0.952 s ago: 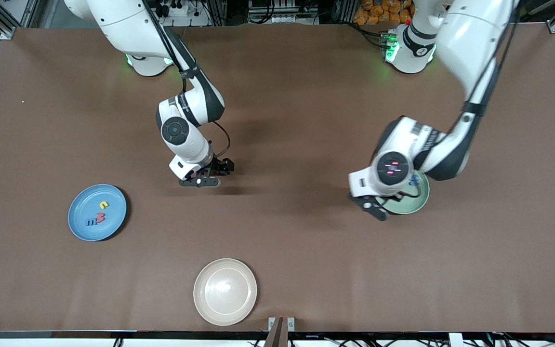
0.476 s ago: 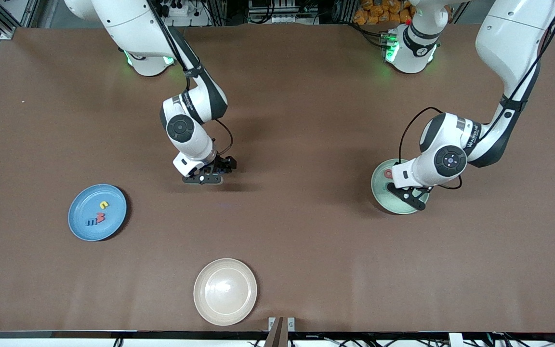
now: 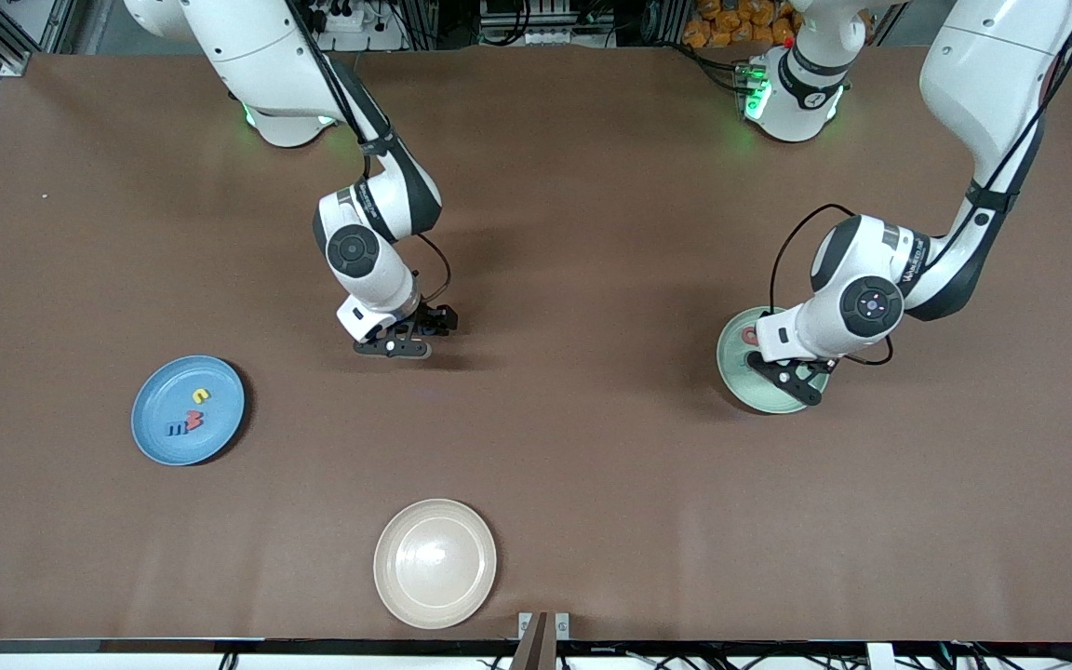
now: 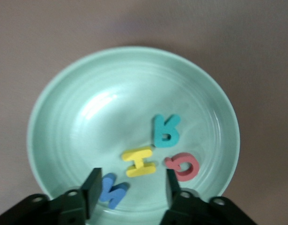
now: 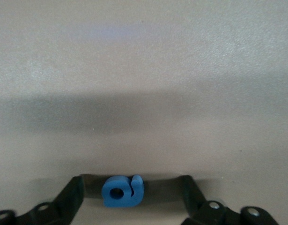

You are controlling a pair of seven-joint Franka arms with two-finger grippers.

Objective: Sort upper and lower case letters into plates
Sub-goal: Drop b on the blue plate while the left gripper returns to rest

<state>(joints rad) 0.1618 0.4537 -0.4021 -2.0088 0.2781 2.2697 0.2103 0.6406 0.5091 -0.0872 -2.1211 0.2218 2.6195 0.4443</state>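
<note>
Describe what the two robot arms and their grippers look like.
Both arms are glossy white with dark grey joint bands, round black joint caps and thin black cables looping near the wrists. Green lights glow at their bases. The left gripper and right gripper have black two-finger ends.

Brown table carrying a light blue plate toward the right arm's end, a mint green plate toward the left arm's end, a cream plate nearest the front camera, and a small blue letter flat on the surface.
</note>
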